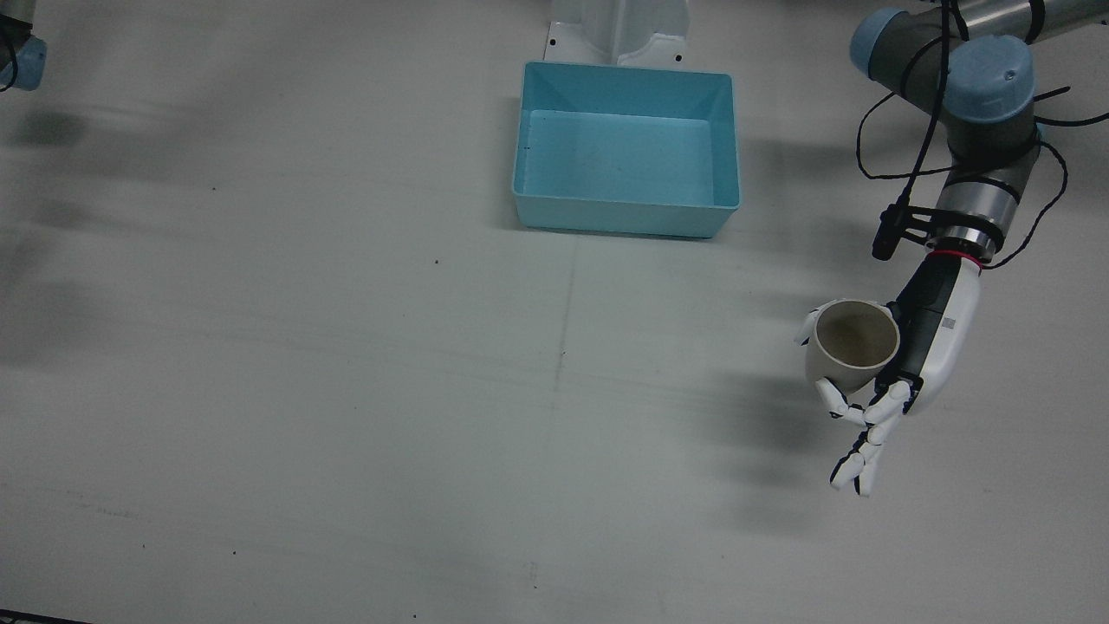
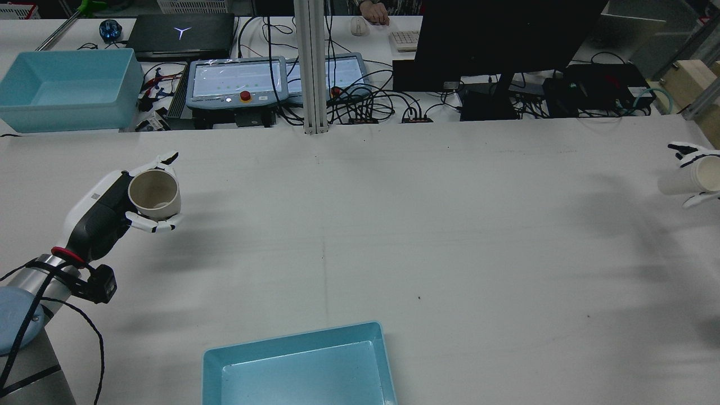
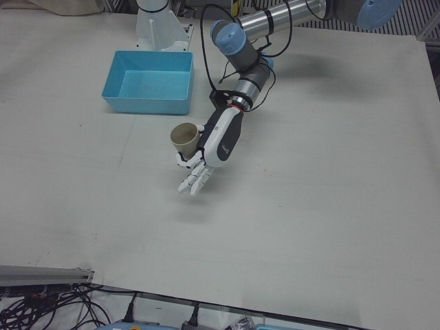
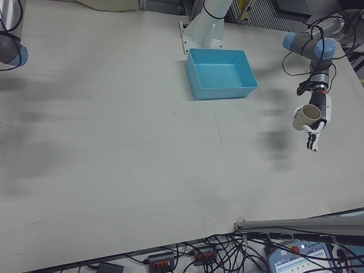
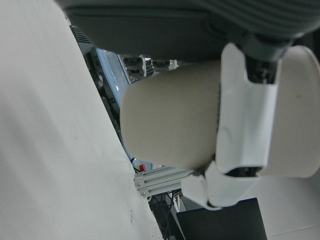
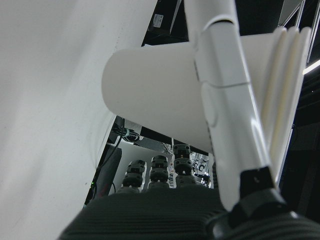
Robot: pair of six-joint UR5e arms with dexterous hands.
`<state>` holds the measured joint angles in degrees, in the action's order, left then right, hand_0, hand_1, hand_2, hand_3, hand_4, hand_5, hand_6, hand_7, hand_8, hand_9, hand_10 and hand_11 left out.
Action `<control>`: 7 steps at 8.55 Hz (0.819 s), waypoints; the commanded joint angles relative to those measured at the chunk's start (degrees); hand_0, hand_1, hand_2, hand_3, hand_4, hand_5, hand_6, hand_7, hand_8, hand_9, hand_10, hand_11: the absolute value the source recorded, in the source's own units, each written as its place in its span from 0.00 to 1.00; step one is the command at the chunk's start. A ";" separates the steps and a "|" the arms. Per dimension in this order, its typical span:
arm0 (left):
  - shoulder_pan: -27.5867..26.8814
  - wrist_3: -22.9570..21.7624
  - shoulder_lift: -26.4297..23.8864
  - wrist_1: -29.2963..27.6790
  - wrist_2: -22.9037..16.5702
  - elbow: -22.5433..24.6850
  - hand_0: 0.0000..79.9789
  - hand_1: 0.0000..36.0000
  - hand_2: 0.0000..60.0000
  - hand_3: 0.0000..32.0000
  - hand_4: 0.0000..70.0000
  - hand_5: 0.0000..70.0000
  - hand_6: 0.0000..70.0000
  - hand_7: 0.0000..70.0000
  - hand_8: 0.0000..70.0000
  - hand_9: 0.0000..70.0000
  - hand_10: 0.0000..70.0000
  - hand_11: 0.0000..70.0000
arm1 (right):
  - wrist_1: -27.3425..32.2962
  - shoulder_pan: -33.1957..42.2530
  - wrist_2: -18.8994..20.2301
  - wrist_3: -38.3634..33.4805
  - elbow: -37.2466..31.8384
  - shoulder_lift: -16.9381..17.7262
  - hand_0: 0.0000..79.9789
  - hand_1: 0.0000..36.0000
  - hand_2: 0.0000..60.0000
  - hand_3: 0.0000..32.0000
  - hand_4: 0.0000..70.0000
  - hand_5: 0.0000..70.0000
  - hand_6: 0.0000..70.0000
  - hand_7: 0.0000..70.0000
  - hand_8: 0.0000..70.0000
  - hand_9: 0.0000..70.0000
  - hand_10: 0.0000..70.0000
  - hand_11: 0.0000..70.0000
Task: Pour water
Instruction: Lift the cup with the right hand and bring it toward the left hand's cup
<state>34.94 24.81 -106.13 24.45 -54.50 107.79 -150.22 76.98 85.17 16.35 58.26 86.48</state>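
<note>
My left hand (image 2: 107,211) is shut on a beige cup (image 2: 154,194), holding it upright above the table's left side in the rear view. The front view shows this cup (image 1: 853,342) from above, mouth open upward, with the left hand (image 1: 931,334) wrapped around its side and some fingers stretched past it. I cannot tell whether it holds water. At the rear view's far right edge my right hand (image 2: 687,153) is shut on a white cup (image 2: 689,179) that is held roughly upright. The right hand view shows that white cup (image 6: 150,95) close up.
A light blue bin (image 1: 625,221) stands on the table near the robot's pedestal, midway between the arms. A second blue bin (image 2: 67,118), a laptop, control pendants and cables sit on the desk beyond the table. A person's hand rests by a keyboard there.
</note>
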 commanded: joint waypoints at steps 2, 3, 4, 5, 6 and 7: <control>-3.21 0.23 -4.87 0.07 0.00 -5.48 0.85 1.00 0.92 0.00 0.47 1.00 0.14 0.14 0.05 0.02 0.06 0.13 | -23.40 -5.68 -0.53 0.96 23.17 -1.48 1.00 0.64 0.00 0.00 1.00 0.59 0.27 0.28 0.15 0.12 0.10 0.16; -3.91 0.41 -5.92 0.07 -0.08 -6.62 0.85 1.00 0.92 0.00 0.47 1.00 0.14 0.14 0.05 0.02 0.06 0.13 | -29.55 -7.70 -0.88 2.19 28.18 -2.79 1.00 0.65 0.01 0.00 1.00 0.59 0.28 0.28 0.15 0.12 0.10 0.17; -4.78 0.41 -6.89 0.07 -0.08 -8.11 0.87 1.00 0.93 0.00 0.47 1.00 0.14 0.14 0.05 0.02 0.06 0.13 | -35.44 -9.63 -2.71 2.63 32.67 -3.67 1.00 0.67 0.01 0.00 1.00 0.59 0.28 0.28 0.15 0.12 0.11 0.17; -5.58 0.41 -8.03 -0.02 -0.08 -9.78 0.88 1.00 0.95 0.00 0.49 1.00 0.15 0.14 0.05 0.02 0.06 0.13 | -41.93 -12.52 -5.69 2.72 38.11 -3.77 1.00 0.69 0.03 0.00 1.00 0.59 0.29 0.29 0.16 0.13 0.11 0.17; -6.37 0.50 -9.00 -0.02 -0.17 -11.19 0.89 1.00 0.96 0.00 0.49 1.00 0.15 0.14 0.05 0.02 0.06 0.13 | -49.22 -15.25 -9.11 2.64 42.60 -5.08 1.00 0.71 0.03 0.00 1.00 0.59 0.29 0.29 0.16 0.13 0.11 0.17; -7.07 1.63 -9.53 -0.19 -0.17 -11.55 0.89 1.00 0.98 0.00 0.50 1.00 0.15 0.14 0.05 0.02 0.06 0.13 | -57.56 -17.54 -10.19 2.55 45.51 -7.87 1.00 0.74 0.04 0.00 1.00 0.60 0.29 0.28 0.16 0.13 0.11 0.18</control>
<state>29.44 25.25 -114.01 24.46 -54.61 98.22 -191.90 64.62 79.26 18.88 95.58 82.43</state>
